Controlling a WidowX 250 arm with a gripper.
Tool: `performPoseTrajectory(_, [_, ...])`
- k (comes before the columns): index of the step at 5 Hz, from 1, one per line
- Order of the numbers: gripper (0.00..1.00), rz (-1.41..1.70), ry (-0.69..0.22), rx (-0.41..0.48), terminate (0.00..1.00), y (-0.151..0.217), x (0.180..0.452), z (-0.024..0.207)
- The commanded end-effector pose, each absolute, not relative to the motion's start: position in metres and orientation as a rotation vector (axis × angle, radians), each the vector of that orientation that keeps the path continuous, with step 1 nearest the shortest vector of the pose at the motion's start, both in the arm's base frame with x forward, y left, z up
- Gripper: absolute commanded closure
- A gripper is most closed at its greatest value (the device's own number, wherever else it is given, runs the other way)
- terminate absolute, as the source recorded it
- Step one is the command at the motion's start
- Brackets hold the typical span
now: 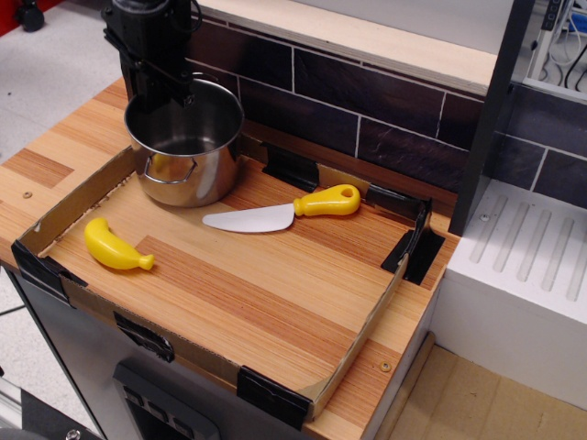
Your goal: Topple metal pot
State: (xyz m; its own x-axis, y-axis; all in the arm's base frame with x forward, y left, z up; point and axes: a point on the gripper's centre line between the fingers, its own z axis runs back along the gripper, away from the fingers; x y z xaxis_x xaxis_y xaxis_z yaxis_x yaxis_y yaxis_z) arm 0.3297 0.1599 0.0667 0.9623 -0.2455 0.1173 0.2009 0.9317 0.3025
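Your black robot gripper (168, 92) hung at the far left corner of the scene, its fingers reaching down to the far rim of the shiny stainless-steel cylindrical pot (186, 147). You could not tell from this view whether the fingers were spread or closed, or whether they pinched the rim; the dark body of the tool hid the tips.

The pot stood directly beneath and just in front of the gripper, upright or nearly so, its open mouth facing up and its reflective inside visible. A thin wire loop handle (165, 170) showed on the side turned toward the camera. The pot sat in the far left corner of the shallow cardboard-walled tray (362, 335) with black corner clips, on the striped wooden board that forms its floor.

Below the gripper and nearer the camera, well apart from the pot, lay the yellow toy banana (115, 247) by the tray's left wall. To the gripper's right, just beyond the pot, lay the toy knife with a white blade and yellow looped handle (282, 211), blade tip pointing toward the pot without touching it. Behind the gripper ran the dark tiled wall (367, 101).
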Motion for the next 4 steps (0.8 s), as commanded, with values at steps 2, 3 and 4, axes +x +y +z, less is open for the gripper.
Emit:
performPoseTrajectory(2, [1.00,-0.266,-0.259,0.400,0.00,0.156,0.309,0.138])
performPoseTrajectory(3, [1.00,-0.284,-0.246,0.366,0.00,0.148,0.297,0.148])
performPoseTrajectory(4, [1.00,-0.311,-0.259,0.364,0.00,0.133,0.286,0.153])
